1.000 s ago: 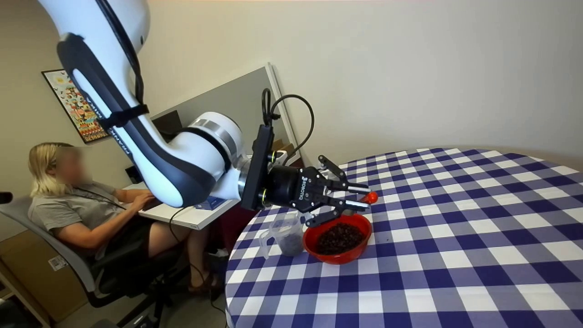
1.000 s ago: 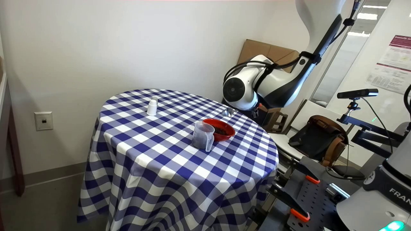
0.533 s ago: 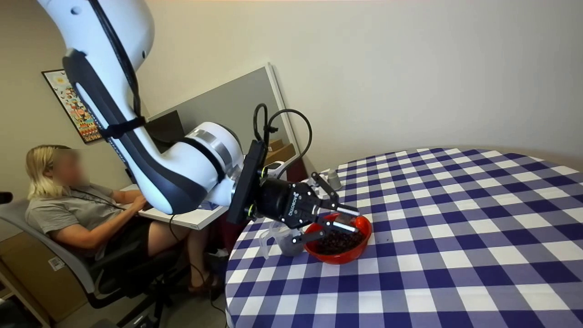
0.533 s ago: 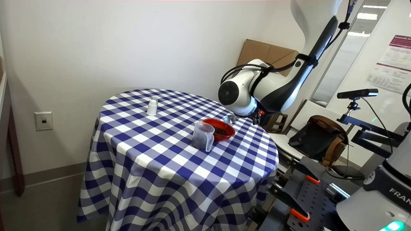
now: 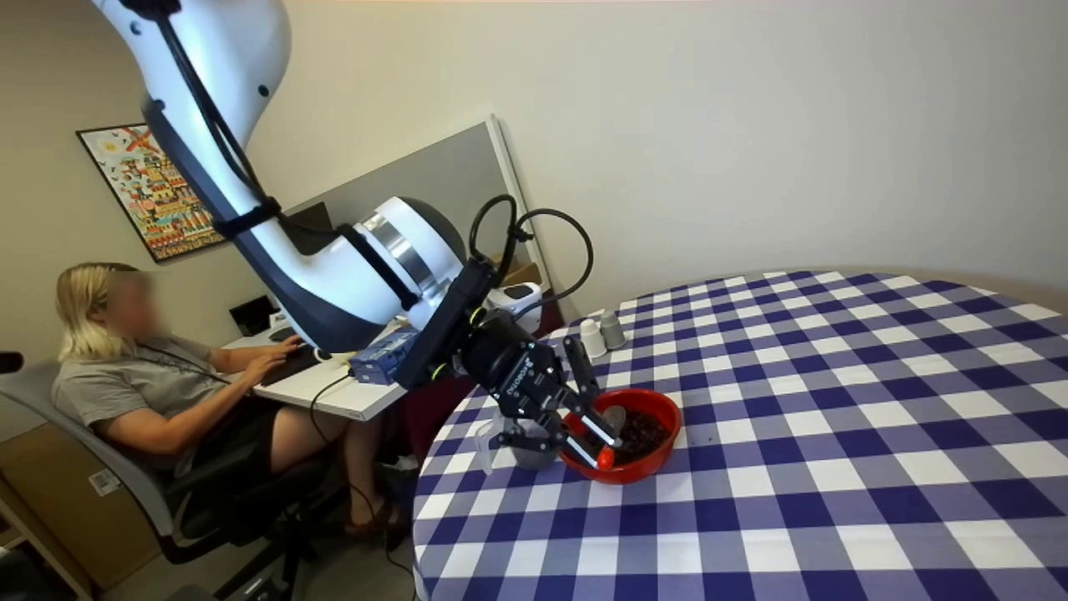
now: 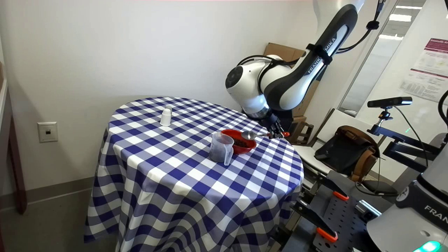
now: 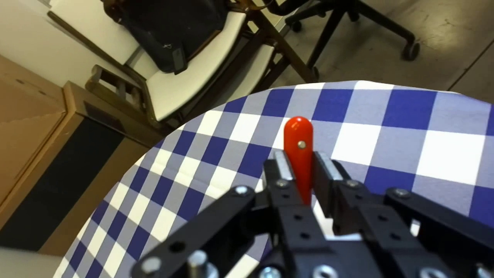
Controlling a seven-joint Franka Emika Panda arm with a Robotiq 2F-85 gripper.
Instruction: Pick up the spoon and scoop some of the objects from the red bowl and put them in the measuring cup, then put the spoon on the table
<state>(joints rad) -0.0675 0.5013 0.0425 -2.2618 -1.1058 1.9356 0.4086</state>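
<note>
Pincer (image 7: pixel 303 166) tight on spoon's (image 7: pixel 299 154) red hdl; prob. scoop step now; round end at red bowl (image 5: pixel 644 472) beside pincer; next shd dip in dark bits (image 5: pixel 644 434), lift lvl

Office: person (image 5: pixel 150 384) seated at desk (image 5: pixel 329 394), swivel chair (image 5: pixel 200 509), monitor (image 5: pixel 313 217), grey partition (image 5: pixel 438 184).

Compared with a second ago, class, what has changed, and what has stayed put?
In an exterior view, the pincer has swung down and leftward, now pointing more steeply downward, and the spoon moved with it, still gripped by its handle. The red bowl and measuring cup have not moved.
</note>
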